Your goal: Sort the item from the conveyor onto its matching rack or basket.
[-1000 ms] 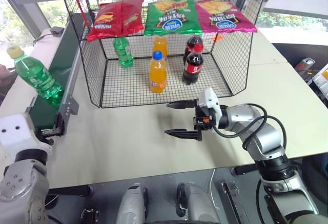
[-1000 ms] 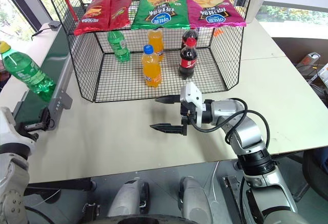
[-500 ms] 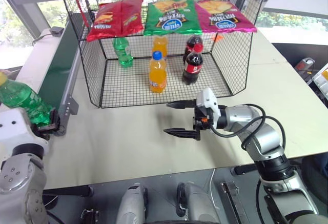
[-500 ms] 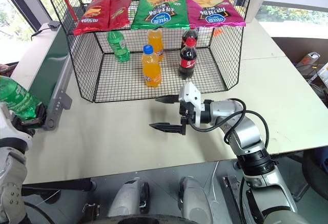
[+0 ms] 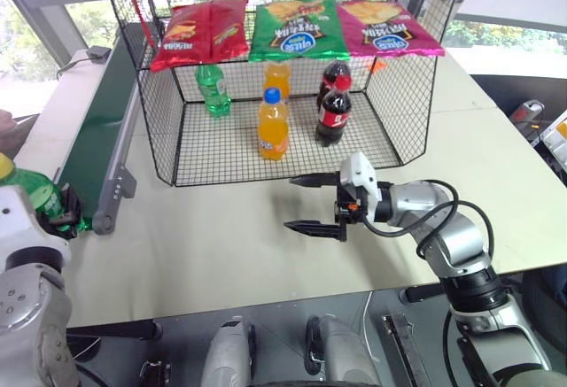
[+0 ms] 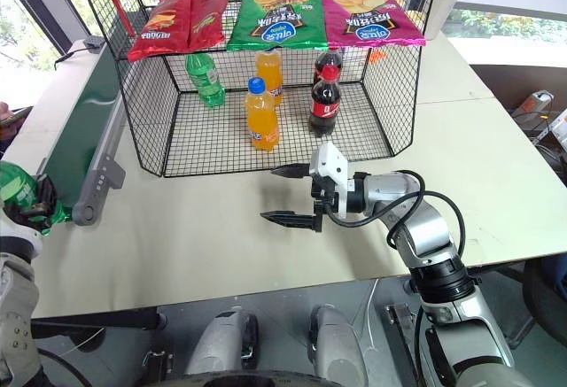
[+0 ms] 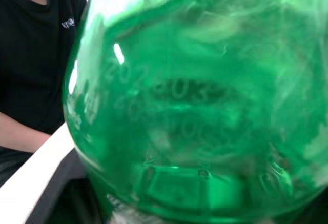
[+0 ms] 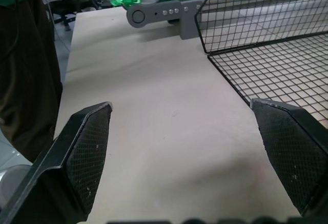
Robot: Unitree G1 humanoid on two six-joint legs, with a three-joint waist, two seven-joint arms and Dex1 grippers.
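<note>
At nine o'clock off conveyor (image 5: 97,148) end: left hand (image 5: 55,219) clenched on green bottle (image 5: 35,199). Carry upright toward mesh cage (image 5: 275,139) at twelve, enter by open side. Right hand (image 5: 306,203) spread, idle over worktop (image 5: 221,236).

Pretty bright, even daylight from the windows behind; soft shadows on the pale beige tabletop (image 5: 230,236). The close-up clear-green plastic soda bottle (image 7: 205,106) is blurry with white glare.

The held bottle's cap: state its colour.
Yellow. The cap tops the green bottle in the left gripper, clearest in the left eye view.
</note>
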